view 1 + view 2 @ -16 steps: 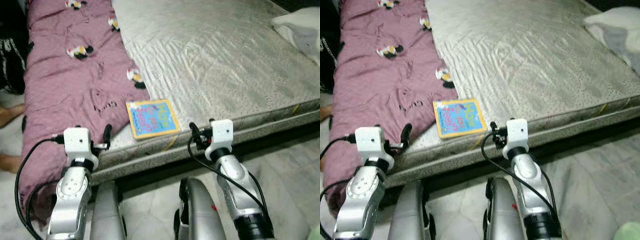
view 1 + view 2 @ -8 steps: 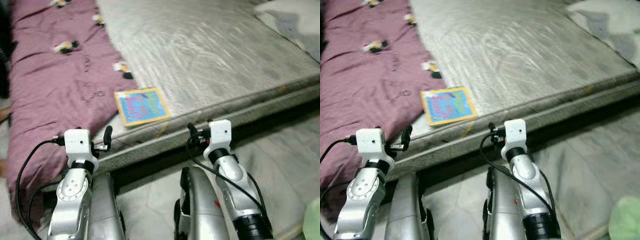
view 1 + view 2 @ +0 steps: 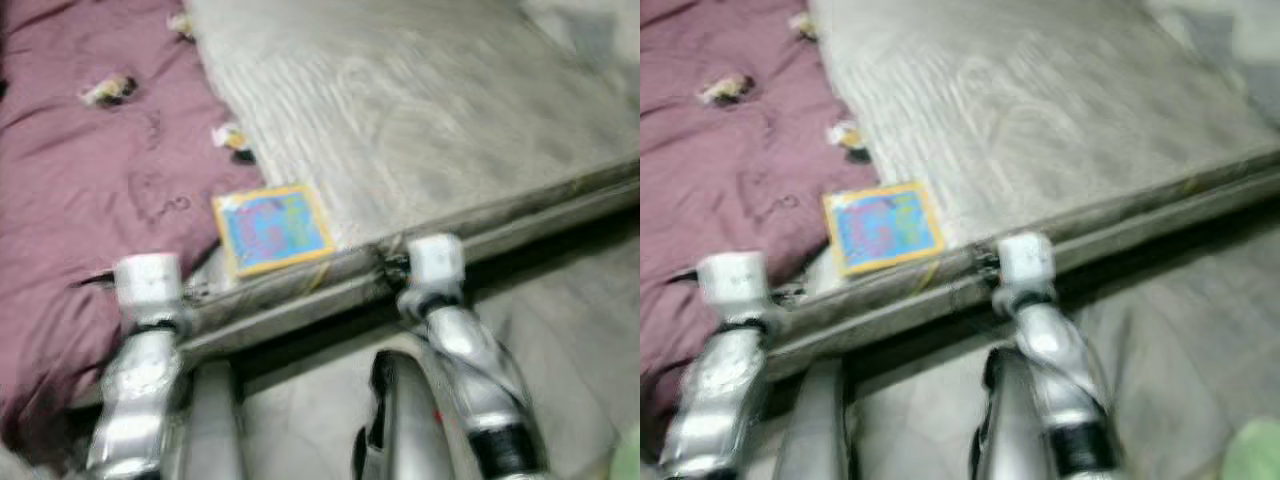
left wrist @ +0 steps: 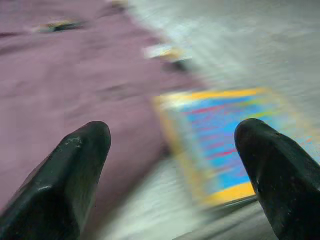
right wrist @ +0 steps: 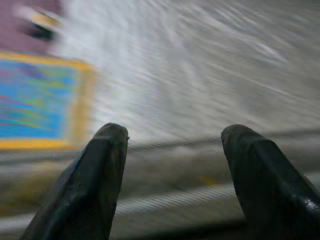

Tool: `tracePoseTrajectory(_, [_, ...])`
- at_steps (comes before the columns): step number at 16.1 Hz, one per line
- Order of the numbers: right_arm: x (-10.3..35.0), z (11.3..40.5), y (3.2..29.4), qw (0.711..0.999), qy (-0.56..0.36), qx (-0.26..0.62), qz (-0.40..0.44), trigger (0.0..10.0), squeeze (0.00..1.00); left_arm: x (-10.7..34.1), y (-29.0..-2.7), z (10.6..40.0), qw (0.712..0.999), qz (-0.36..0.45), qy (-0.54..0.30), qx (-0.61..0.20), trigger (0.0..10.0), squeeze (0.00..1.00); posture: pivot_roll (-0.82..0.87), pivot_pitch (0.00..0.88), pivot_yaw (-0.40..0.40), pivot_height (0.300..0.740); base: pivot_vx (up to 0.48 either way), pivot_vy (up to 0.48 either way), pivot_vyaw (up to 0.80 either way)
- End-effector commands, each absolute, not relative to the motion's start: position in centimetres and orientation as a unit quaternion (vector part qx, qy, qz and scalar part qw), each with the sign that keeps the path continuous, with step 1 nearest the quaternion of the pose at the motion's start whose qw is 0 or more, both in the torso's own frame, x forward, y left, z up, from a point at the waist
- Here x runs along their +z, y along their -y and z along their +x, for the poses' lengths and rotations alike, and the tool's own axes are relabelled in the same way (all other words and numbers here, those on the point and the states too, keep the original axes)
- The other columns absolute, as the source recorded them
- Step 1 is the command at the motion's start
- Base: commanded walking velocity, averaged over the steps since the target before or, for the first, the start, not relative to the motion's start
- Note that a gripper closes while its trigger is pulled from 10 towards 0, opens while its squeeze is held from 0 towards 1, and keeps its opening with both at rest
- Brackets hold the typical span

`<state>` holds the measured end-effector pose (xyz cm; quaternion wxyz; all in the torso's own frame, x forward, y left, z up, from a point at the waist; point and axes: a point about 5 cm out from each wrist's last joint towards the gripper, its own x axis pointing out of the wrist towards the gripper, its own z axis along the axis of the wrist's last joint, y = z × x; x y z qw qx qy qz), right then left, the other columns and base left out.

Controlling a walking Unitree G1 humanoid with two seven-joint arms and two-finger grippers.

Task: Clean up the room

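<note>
A blue book with a yellow border (image 3: 270, 229) lies flat near the front edge of the bare grey mattress (image 3: 420, 110), right beside a purple quilt (image 3: 90, 190). My left gripper (image 4: 175, 170) is open and empty, with the book (image 4: 235, 140) just beyond its fingers. My right gripper (image 5: 172, 170) is also open and empty, facing the mattress edge with the book (image 5: 40, 102) off to one side. Both wrists (image 3: 150, 285) (image 3: 435, 265) hover at the bed's front edge. All views are blurred.
The purple quilt carries small bird patterns (image 3: 105, 90) and hangs over the bed's left side. A pale pillow or cloth (image 3: 590, 25) lies at the far right of the mattress. Grey tiled floor (image 3: 580, 330) runs in front; something green (image 3: 1255, 455) sits at the lower right corner.
The whole picture has shifted and blurred, so the camera is moving. The book now sits closer to the left gripper but farther from the right one. Both grippers stay open.
</note>
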<state>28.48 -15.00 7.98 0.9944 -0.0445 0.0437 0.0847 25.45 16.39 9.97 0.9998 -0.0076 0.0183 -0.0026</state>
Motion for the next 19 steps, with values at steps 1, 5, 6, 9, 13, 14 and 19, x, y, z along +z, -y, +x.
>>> tracePoseTrajectory(1, [8.4,28.6,13.8,0.994,-0.034,0.1,-0.035,10.0,0.0,9.2,-17.9,24.7,0.999,0.005,-0.037,0.021,10.0,0.0,0.0,0.149,-0.025,0.522,0.247,0.0,0.0])
tracePoseTrajectory(5, [8.4,28.6,13.8,0.994,-0.034,0.1,-0.035,10.0,0.0,8.7,-17.9,25.0,0.998,-0.009,-0.052,0.033,10.0,0.0,0.0,0.15,-0.026,0.522,0.062,0.0,0.0])
tracePoseTrajectory(6, [8.4,28.6,13.8,0.994,-0.034,0.1,-0.035,10.0,0.0,8.3,-18.0,25.1,0.997,-0.026,-0.065,0.044,10.0,0.0,-0.01,0.151,-0.026,0.522,0.0,0.0,0.0])
tracePoseTrajectory(9, [8.6,28.4,14.0,0.994,-0.028,0.106,-0.023,10.0,0.0,6.8,-18.3,26.0,0.991,-0.051,-0.112,0.062,10.0,0.0,-0.02,0.153,-0.027,0.502,0.0,0.0,0.0])
tracePoseTrajectory(13, [8.7,27.5,16.1,0.995,-0.033,0.083,-0.043,10.0,0.0,6.5,-18.8,27.9,0.985,-0.094,-0.119,0.087,10.0,0.0,-0.07,0.165,-0.031,0.462,0.0,0.0,0.0])
tracePoseTrajectory(14, [8.7,27.4,16.6,0.995,-0.034,0.078,-0.05,10.0,0.0,6.4,-18.9,28.4,0.984,-0.1,-0.119,0.089,10.0,0.0,-0.08,0.168,-0.031,0.462,0.0,0.0,0.0])
tracePoseTrajectory(19, [9.2,26.7,17.4,0.995,-0.032,0.07,-0.069,10.0,0.0,7.5,-18.1,30.6,0.985,-0.119,-0.092,0.082,10.0,0.0,-0.12,0.168,-0.039,0.462,0.0,0.0,0.0])
